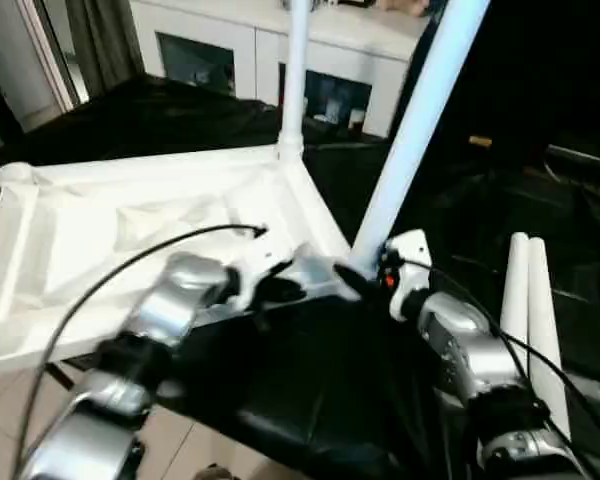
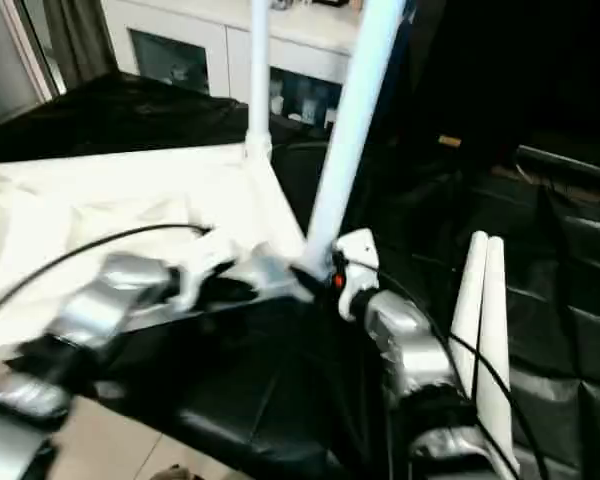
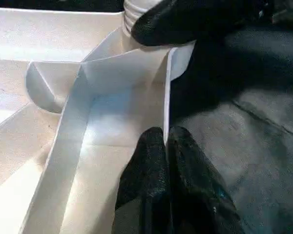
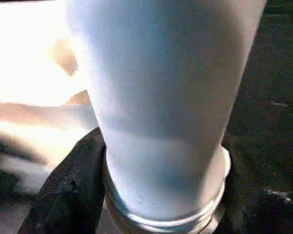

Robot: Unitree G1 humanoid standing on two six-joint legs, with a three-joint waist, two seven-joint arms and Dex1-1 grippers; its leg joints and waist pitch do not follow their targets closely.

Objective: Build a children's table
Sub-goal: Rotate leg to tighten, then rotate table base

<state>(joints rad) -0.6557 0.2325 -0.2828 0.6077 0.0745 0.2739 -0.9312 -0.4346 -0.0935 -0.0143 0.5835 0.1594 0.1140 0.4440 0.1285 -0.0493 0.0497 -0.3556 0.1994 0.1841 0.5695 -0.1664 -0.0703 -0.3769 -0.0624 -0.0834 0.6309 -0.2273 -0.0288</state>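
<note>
Black cloth point(image 1: 310, 400) covers the work surface, w/ a white cabinet point(image 1: 240, 45) w/ glass doors along the back wall. Biggest thing on the cloth is the table top point(image 1: 100, 240), white plastic, lying underside up so the ribs & walls show, its near left corner hanging over the cloth's front edge. A fitted leg point(image 1: 295, 70) stands upright from the far right corner socket. A second leg point(image 1: 420, 120) rises at a tilt from the near right corner, leaning away to the right; in the right wrist view its threaded base sits right at the corner. Two spare legs point(image 1: 528, 300) lie side by side, touching, on the cloth to the right, well apart from the top. Left arm point(image 1: 130, 360) reaches in from lower left, silver forearm angled up & inward, wrist turned toward the near corner; left gripper point(image 3: 165, 146) is clenched on the top's thin side wall just by that corner, fingers point(image 3: 146, 185) pinched either side of the rim. Right arm point(image 1: 470, 360) comes up from lower right, forearm pointing in at the tilted leg's base; right gripper point(image 4: 161, 195) has black fingers point(image 4: 73, 190) either side of the leg's bottom end, around it, but can't tell if they're actually gripping or just loose.
</note>
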